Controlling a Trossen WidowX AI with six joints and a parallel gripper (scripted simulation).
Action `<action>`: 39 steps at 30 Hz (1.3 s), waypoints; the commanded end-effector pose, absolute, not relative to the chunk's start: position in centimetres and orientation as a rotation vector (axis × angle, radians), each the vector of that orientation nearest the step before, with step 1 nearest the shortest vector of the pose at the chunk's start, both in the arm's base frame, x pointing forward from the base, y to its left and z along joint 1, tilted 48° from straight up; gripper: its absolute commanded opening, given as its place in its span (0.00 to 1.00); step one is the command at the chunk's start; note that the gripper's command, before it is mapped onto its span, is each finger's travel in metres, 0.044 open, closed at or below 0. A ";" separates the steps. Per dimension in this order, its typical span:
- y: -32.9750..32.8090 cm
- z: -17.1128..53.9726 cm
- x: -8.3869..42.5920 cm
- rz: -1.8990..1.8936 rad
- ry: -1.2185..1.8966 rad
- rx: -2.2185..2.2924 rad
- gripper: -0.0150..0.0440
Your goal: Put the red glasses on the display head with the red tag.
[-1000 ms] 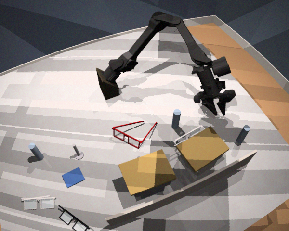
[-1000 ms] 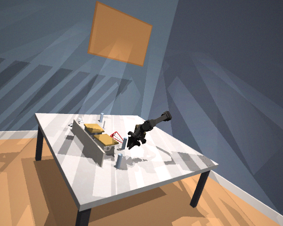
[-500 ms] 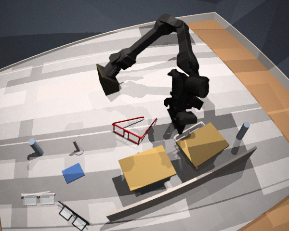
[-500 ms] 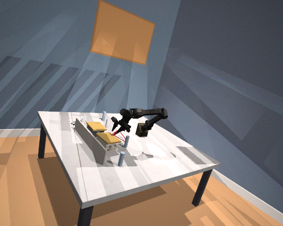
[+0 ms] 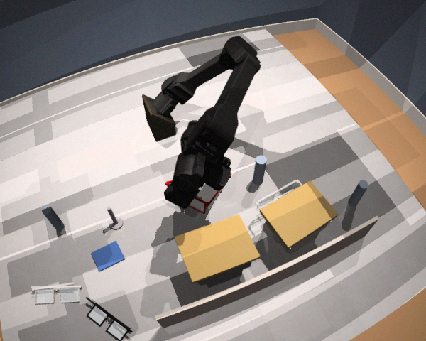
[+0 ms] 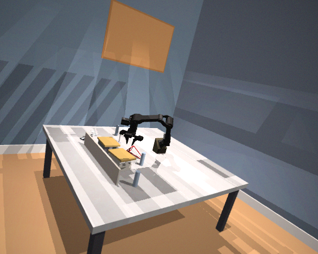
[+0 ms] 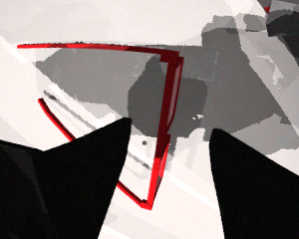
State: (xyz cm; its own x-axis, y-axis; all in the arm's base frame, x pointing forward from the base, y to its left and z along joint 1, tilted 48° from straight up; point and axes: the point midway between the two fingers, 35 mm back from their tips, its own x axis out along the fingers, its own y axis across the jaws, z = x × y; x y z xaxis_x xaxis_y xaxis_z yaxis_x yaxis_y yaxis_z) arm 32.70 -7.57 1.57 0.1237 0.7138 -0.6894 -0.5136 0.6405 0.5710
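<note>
The red glasses (image 5: 206,204) (image 7: 165,110) lie on the table near the left yellow slab (image 5: 216,249), temples spread. My gripper (image 7: 171,131) (image 6: 129,144) is open and empty above them; in the wrist view the front frame shows between the two fingers, lower down, and the left finger covers part of one temple. In the top view the arm hides the fingertips and part of the glasses. The right yellow slab (image 5: 297,214) has a pale, see-through frame at its back edge. No display head or red tag can be made out; the slabs hide what is under them.
A long low wall (image 5: 268,273) runs in front of the slabs. Blue-grey posts (image 5: 259,171) (image 6: 136,179) stand near the slabs, another post (image 5: 53,219) at left. A small peg stand (image 5: 112,216), a blue tile (image 5: 108,256), white glasses (image 5: 56,287) and black glasses (image 5: 112,316) are at left.
</note>
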 end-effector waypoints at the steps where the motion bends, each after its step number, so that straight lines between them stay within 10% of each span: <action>1: -7.5 1.7 32.6 0.916 1.132 0.239 0.59; 4: -7.5 1.7 32.6 0.916 1.132 0.239 0.46; 39: -4.8 -1.2 33.4 0.915 1.132 0.239 0.46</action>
